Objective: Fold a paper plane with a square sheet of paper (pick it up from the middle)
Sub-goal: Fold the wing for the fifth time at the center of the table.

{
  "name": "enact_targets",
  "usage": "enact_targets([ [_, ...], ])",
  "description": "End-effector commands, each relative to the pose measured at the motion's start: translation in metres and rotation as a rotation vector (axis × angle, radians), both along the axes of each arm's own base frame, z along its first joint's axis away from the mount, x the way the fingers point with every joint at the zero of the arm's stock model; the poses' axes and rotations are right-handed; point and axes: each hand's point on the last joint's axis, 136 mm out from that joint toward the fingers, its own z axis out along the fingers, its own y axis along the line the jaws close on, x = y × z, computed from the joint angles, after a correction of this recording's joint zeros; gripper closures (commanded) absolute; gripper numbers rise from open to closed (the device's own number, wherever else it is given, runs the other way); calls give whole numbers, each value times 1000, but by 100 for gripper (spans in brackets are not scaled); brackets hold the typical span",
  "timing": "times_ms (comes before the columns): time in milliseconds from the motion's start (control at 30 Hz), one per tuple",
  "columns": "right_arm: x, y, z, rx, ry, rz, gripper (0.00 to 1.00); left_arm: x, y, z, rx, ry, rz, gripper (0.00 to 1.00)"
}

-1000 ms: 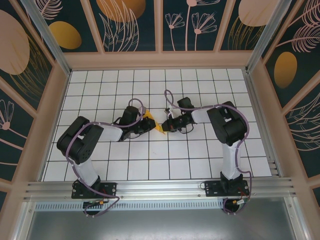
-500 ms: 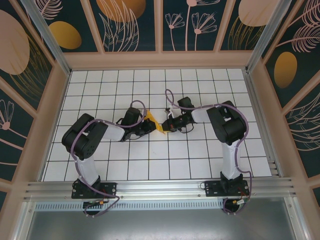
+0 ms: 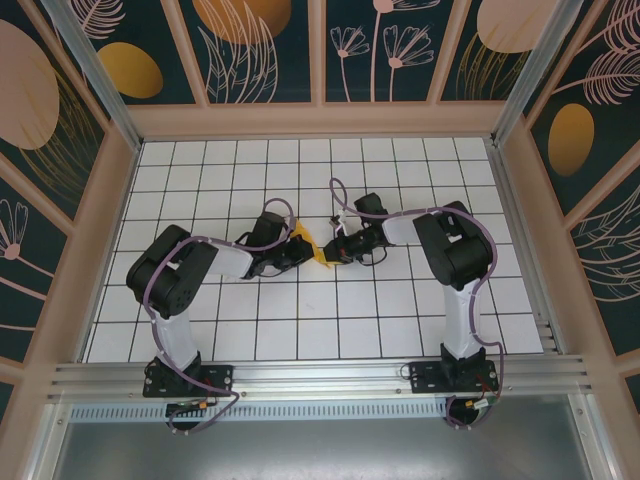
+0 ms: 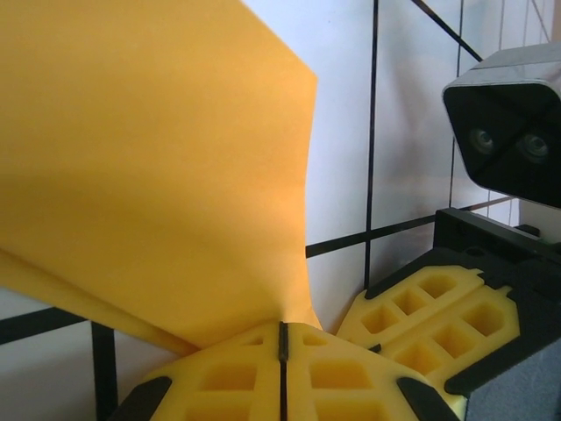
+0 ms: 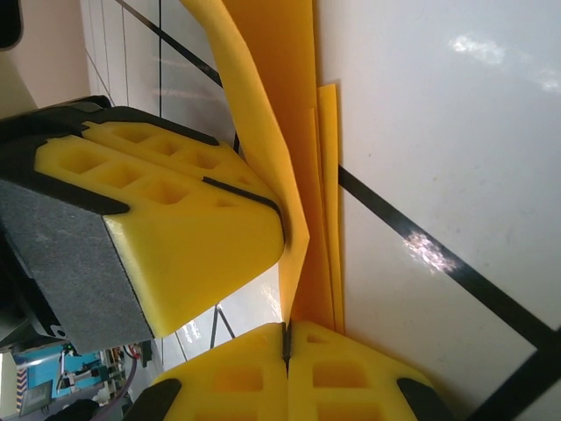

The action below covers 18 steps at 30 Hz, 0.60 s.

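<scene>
The orange-yellow paper (image 3: 314,249), folded into a small pointed form, is held just above the white tiled table (image 3: 300,320) at its centre. My left gripper (image 3: 299,247) is shut on its left side and my right gripper (image 3: 329,251) is shut on its right side. In the left wrist view the paper (image 4: 158,167) rises as a broad sheet from my left gripper (image 4: 282,326), with the right gripper's fingers (image 4: 429,307) close beside it. The right wrist view has several paper (image 5: 289,114) layers pinched in my right gripper (image 5: 285,329), and the left gripper's fingers (image 5: 166,228) press against the sheet.
Peach-framed walls (image 3: 320,120) with a dark floral pattern enclose the table on three sides. An aluminium rail (image 3: 320,378) with the two arm bases runs along the near edge. White tiles lie open in front of and behind the grippers.
My left arm has swung its elbow to the right and its gripper has come down a little. The paper between them looks narrower and more bunched.
</scene>
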Motion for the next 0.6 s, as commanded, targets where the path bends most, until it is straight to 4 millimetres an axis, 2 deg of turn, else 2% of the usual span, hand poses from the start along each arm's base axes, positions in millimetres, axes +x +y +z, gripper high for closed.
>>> enact_targets([
  [0,-1,-8,-12,-80,-23,-3,96,-5,21,-36,142,99,69,92],
  [200,-7,-14,-8,-105,-45,-2,92,-8,30,-50,212,149,83,92],
  [333,-12,-19,-12,-126,-39,2,91,-10,32,-55,230,167,86,93],
  [567,-16,-23,-9,-132,-61,6,86,-11,37,-60,260,187,98,93],
])
